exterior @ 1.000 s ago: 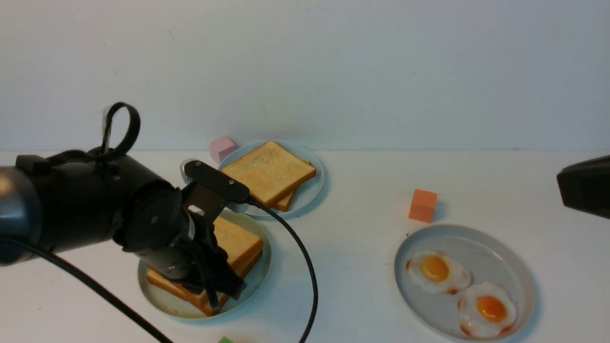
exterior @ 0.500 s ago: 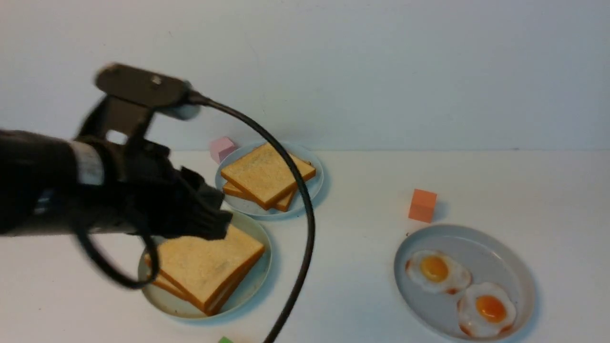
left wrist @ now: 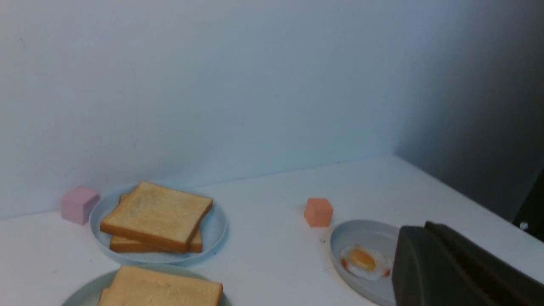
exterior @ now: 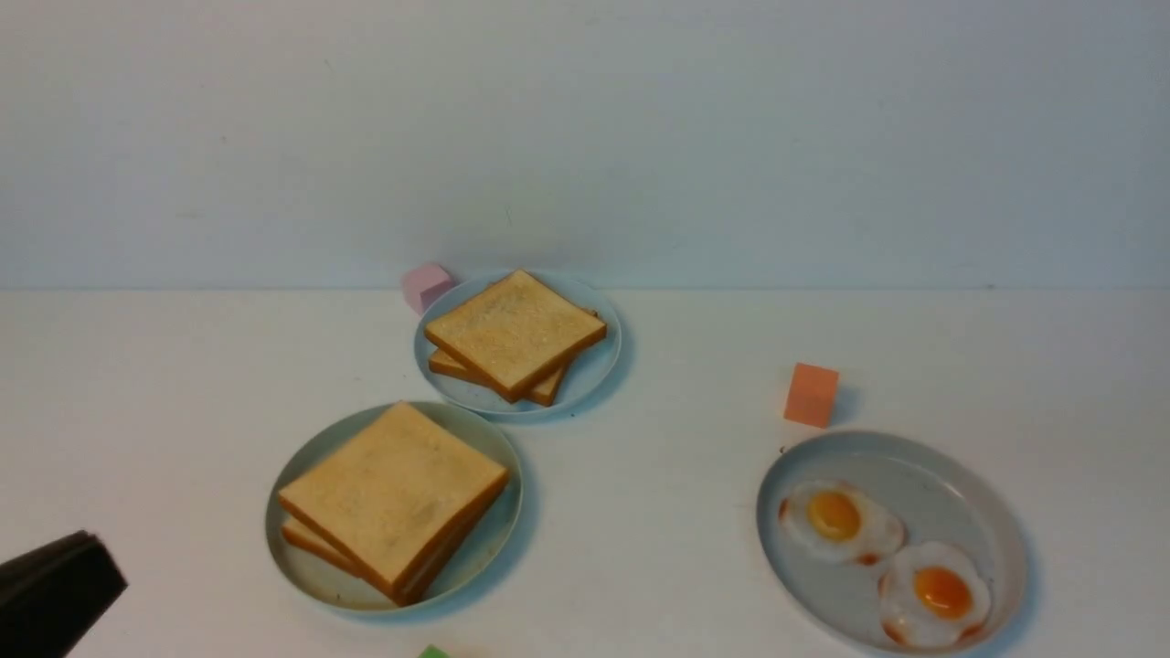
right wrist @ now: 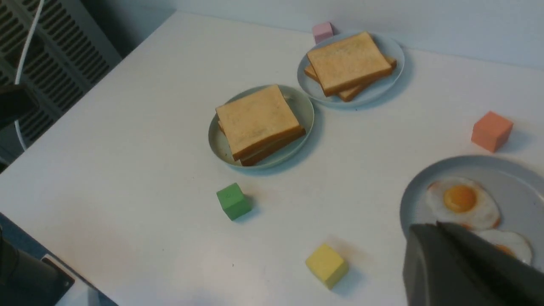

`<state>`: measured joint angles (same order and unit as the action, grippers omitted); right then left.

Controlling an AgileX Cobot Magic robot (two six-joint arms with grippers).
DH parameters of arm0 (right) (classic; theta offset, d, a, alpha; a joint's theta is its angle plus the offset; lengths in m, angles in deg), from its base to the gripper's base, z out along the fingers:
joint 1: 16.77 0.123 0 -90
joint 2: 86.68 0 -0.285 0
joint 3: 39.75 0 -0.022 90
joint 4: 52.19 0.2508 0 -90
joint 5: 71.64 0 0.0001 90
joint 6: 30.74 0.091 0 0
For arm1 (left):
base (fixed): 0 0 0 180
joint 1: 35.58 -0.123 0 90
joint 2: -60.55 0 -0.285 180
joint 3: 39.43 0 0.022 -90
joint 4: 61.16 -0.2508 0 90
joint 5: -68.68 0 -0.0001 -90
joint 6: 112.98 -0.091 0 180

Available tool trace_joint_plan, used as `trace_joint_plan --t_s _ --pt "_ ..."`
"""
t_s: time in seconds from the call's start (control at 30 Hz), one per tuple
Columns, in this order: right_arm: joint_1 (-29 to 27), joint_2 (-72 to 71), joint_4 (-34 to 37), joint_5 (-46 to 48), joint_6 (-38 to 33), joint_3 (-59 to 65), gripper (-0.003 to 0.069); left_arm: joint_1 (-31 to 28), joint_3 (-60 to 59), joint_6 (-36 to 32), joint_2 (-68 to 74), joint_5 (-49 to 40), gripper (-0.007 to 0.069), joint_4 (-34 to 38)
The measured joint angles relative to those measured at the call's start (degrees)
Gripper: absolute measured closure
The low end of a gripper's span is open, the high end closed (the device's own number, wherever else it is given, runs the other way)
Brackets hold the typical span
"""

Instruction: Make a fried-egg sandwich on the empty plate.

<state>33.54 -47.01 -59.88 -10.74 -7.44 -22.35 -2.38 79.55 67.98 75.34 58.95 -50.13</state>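
Left end effector, clenched empty, withdrawn lower left; golden square-toast sandwich (egg unseen) seemingly complete on round mint-green plate.

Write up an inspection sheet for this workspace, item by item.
Surface: white table, no spills seen.
Job's things: sandwich, two toast slices stacked on the mint-green plate; the egg between them is hidden.
Clutter: spare toast on a blue-grey plate; two fried eggs on a grey plate; pink cube, orange cube, green cube, yellow cube.
Grippers: left gripper and right gripper are both shut and hold nothing.
Cables: white cable, off the table.
Surroundings: pale wall; slatted grille beside the table.
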Motion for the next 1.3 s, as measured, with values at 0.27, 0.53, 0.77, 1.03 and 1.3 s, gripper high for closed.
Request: trace_joint_plan --t_s 0.27,0.53,0.77,1.03,1.3 --pt "0.0 0.0 0.4 1.3 0.4 1.3 0.0613 0.0 -8.2 0.0 -5.7 0.0 0.0638 0.2" --pt "-0.8 0.0 0.7 1.4 0.4 3.0 0.0603 0.0 -11.2 0.1 -5.7 -1.4 0.0638 0.2" --pt "-17.2 -2.6 2.4 -1.5 -1.8 9.1 0.0652 0.0 -11.4 0.1 -5.7 -2.3 0.0638 0.2" --pt "-44.2 -18.7 18.0 -25.8 -28.2 38.3 0.067 0.0 -11.5 0.1 -5.7 -2.7 0.0637 0.2" --pt "-52.1 -30.5 23.2 -35.2 -36.1 57.8 0.067 0.0 -11.6 0.1 -5.7 -2.9 0.0636 0.3"
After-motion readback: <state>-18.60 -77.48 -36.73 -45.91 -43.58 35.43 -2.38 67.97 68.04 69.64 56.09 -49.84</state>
